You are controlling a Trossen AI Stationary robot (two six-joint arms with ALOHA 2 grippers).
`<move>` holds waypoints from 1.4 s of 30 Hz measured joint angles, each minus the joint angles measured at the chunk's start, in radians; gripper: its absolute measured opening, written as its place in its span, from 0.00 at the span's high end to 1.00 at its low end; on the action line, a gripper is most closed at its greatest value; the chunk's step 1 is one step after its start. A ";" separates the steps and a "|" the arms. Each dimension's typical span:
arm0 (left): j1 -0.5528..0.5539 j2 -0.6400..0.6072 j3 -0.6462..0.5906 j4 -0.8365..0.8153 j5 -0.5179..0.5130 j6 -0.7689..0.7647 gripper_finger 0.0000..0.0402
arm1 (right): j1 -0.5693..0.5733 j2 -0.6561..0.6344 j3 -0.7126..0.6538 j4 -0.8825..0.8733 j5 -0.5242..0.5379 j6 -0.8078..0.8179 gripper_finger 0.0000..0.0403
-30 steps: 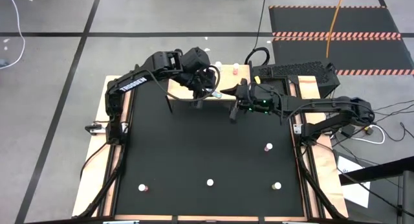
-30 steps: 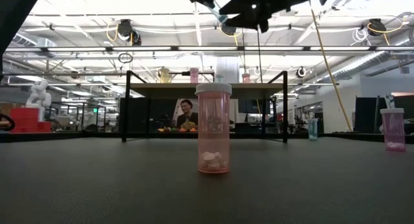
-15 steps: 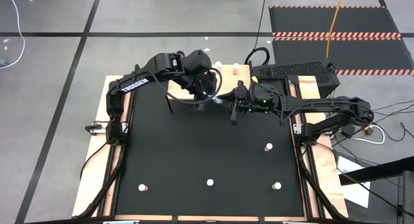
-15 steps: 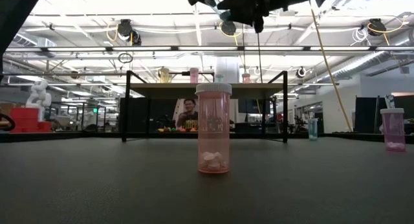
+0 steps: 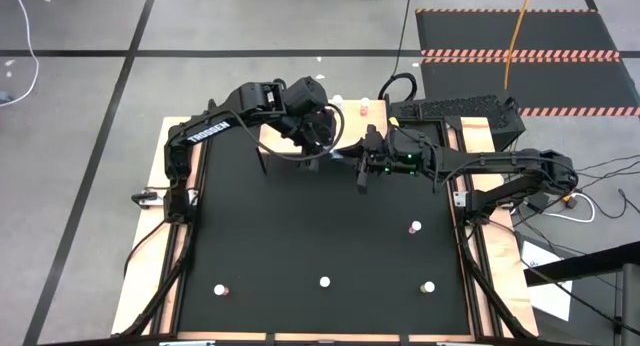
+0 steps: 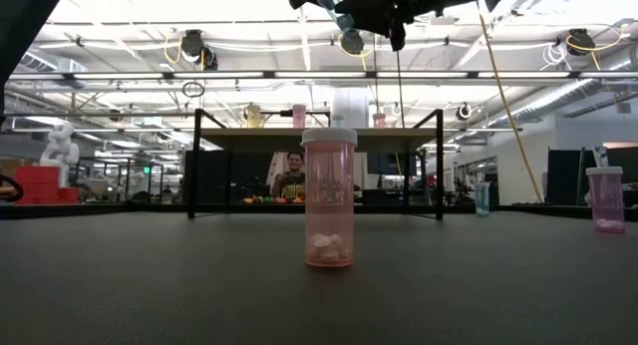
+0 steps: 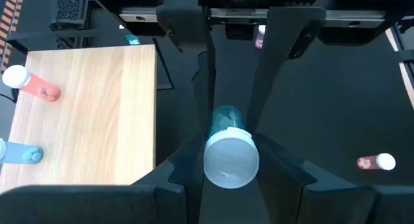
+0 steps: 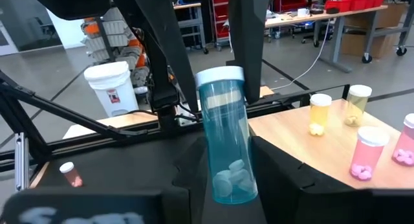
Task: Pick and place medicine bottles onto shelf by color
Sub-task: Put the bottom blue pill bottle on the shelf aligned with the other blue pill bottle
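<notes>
1. I am looking down on the black table [image 5: 320, 236] in the high view; the shelf [image 5: 272, 133] is sitting at its 12 o'clock edge, mostly hidden under both arms.
2. I am holding the left gripper [image 5: 322, 152] and the right gripper [image 5: 345, 152] tip to tip in the air just in front of the shelf, at about 12 o'clock over the table.
3. The wrist views are showing me the blue-green bottle [image 8: 226, 149] between them. The left gripper [image 7: 231, 146] is clamped on its cap end. The right gripper [image 8: 223, 179] is flanking its body, but I cannot tell whether it is gripping.
4. The left wrist view is showing a pink bottle [image 7: 29, 83] and a blue bottle [image 7: 19, 154] on the shelf top [image 7: 90, 114].
5. The low view is showing a pink bottle [image 6: 328, 197] standing upright nearest the camera.
</notes>
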 joint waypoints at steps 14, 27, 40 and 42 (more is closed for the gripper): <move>0.004 -0.032 -0.001 0.109 -0.068 -0.023 0.34 | 0.000 -0.022 0.000 0.122 0.070 -0.011 0.75; 0.049 -0.093 0.000 0.324 -0.001 -0.125 0.22 | -0.031 -0.068 0.000 0.212 0.109 -0.064 0.75; 0.056 -0.080 0.000 0.436 0.124 -0.182 0.49 | -0.031 -0.104 0.000 0.244 0.106 -0.080 0.75; 0.056 -0.078 0.000 0.435 0.123 -0.183 0.52 | -0.031 -0.106 0.000 0.245 0.104 -0.080 0.75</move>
